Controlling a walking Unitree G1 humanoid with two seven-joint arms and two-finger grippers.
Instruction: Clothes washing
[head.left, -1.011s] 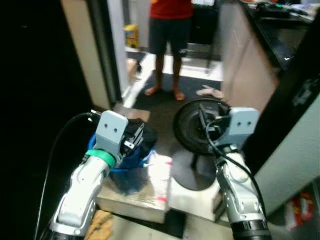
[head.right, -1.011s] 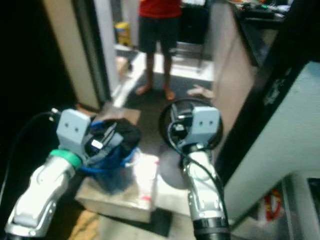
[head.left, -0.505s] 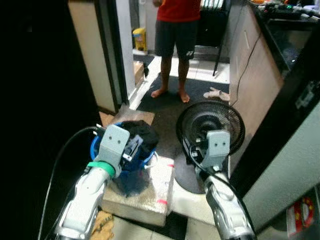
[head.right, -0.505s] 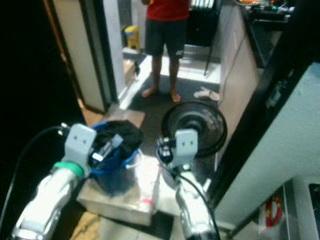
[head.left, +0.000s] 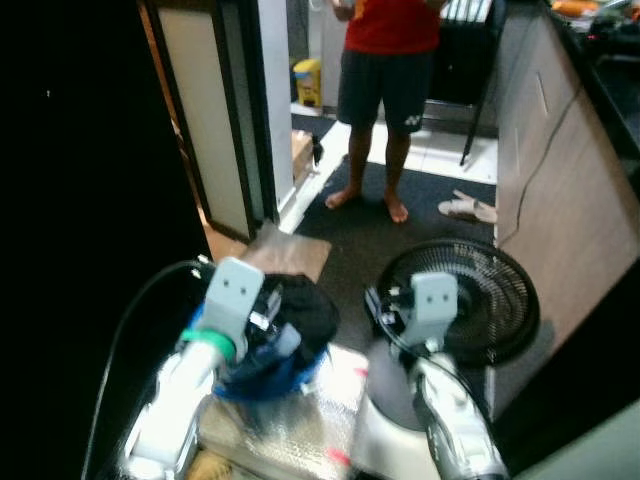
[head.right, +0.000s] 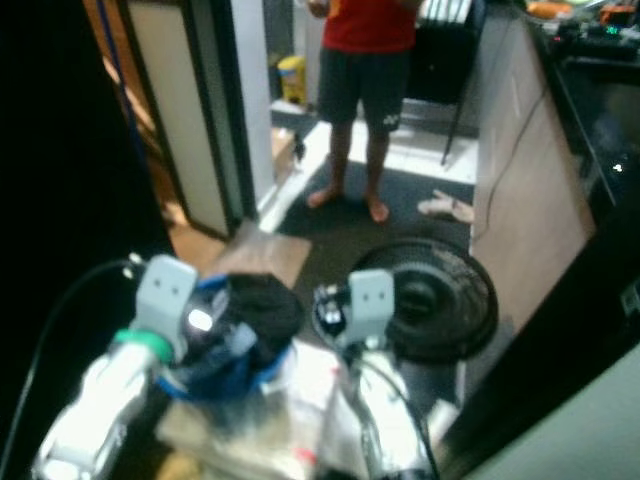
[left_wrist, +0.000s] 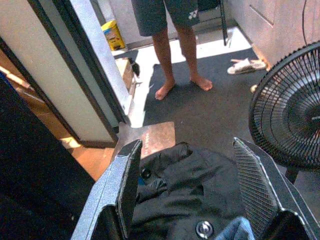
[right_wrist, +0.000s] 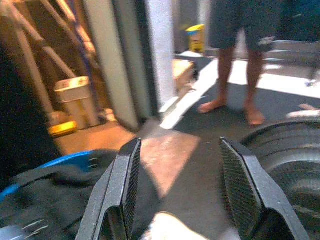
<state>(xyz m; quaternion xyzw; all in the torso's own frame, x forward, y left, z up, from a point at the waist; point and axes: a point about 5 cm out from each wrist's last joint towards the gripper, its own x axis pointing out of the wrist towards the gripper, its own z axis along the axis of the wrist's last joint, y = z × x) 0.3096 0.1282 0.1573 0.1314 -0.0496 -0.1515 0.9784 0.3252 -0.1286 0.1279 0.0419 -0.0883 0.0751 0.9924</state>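
Blue laundry basket (head.left: 262, 372) heaped with dark clothes (left_wrist: 190, 185), likely staged for washing; left tool (left_wrist: 192, 192) wide open above, right tool (right_wrist: 182, 192) open, empty, fan (head.left: 478, 300) at 3 o'clock.

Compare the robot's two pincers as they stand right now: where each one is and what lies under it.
The left pincer hangs over the heap of black clothes in the round blue laundry basket; the right pincer hangs past the basket's edge, over the fan's base. The black round floor fan is right behind the right pincer, but off to the left pincer's side. Both are open and hold nothing.
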